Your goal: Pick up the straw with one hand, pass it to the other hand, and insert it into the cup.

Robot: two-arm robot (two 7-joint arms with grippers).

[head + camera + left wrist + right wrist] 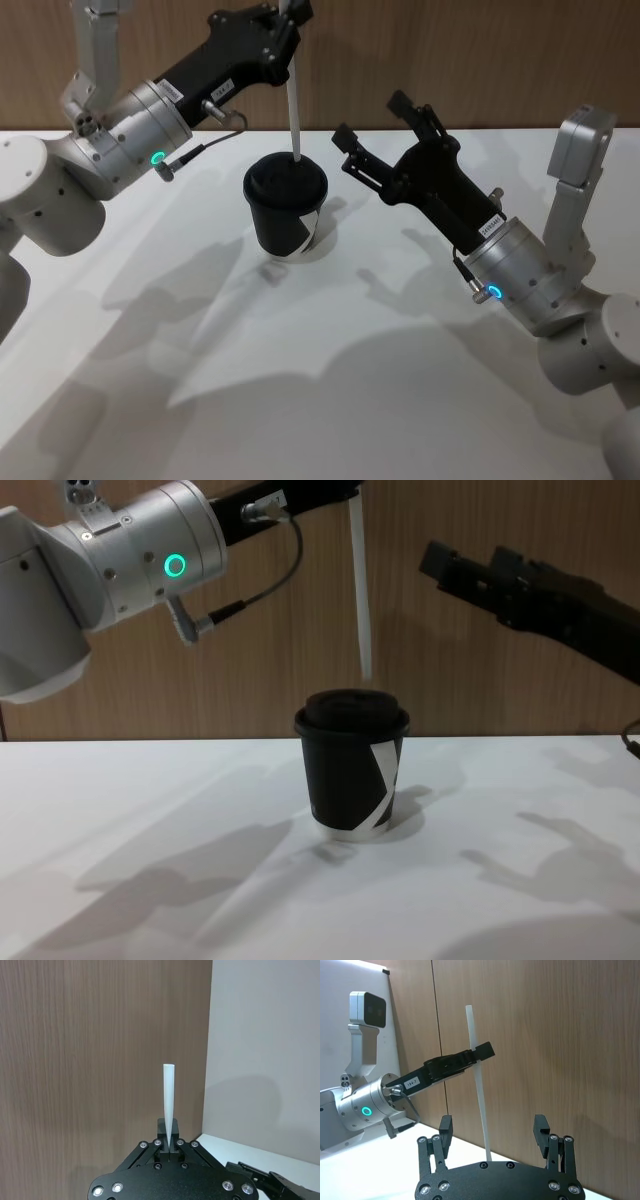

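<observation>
The white straw (295, 100) hangs upright, pinched near its top by my left gripper (292, 15), which is shut on it. In the chest view the straw's (359, 590) lower end hovers a little above the lid of the black cup (350, 770), apart from it. The cup (285, 205) stands upright on the white table, mid-left. My right gripper (375, 118) is open, raised to the right of the cup and away from the straw. The left wrist view shows the straw (168, 1095) rising from the shut fingers. From the right wrist, the left gripper (482, 1052) clamps the straw (482, 1105).
The white table (330, 400) stretches toward me with open surface in front of the cup. A wood-panelled wall (450, 680) stands right behind the cup. Both arms' silver wrists (140, 125) hover over the table's left and right sides.
</observation>
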